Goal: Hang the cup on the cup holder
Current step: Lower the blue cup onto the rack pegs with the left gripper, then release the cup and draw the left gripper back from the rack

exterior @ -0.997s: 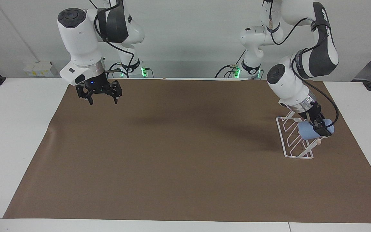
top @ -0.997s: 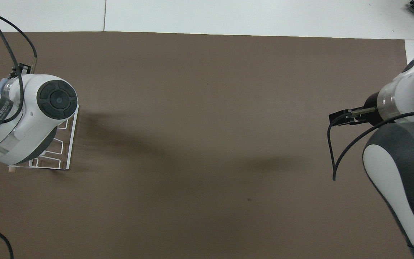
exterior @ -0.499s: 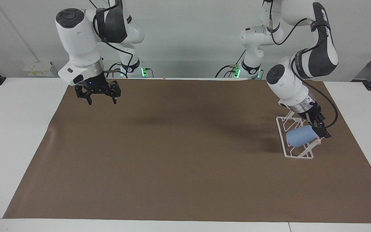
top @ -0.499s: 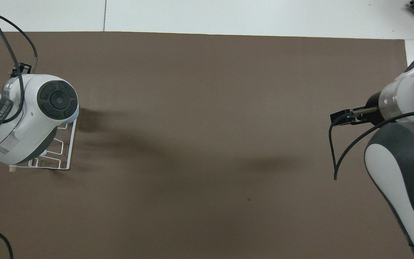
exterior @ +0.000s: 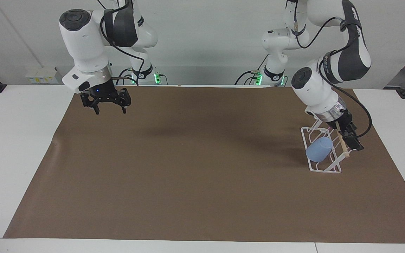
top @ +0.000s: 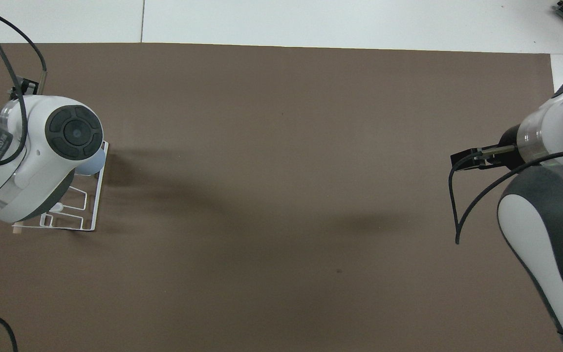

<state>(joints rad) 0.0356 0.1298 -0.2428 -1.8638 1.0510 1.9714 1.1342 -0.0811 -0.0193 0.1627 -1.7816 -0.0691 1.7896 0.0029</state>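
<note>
The light-blue cup rests tilted on the slanted prongs of the white wire cup holder, at the left arm's end of the table. My left gripper is open and empty, just beside the holder's wooden dowel and clear of the cup. My right gripper is open and empty, held above the brown mat near the right arm's end; that arm waits. In the overhead view only a sliver of the cup and part of the holder show from under the left arm.
A large brown mat covers most of the white table. Cables hang from both wrists. Nothing else lies on the mat.
My left gripper has let go of the cup and drawn back a little. The cup has slid down the prongs toward the holder's base. The right gripper has stayed in place.
</note>
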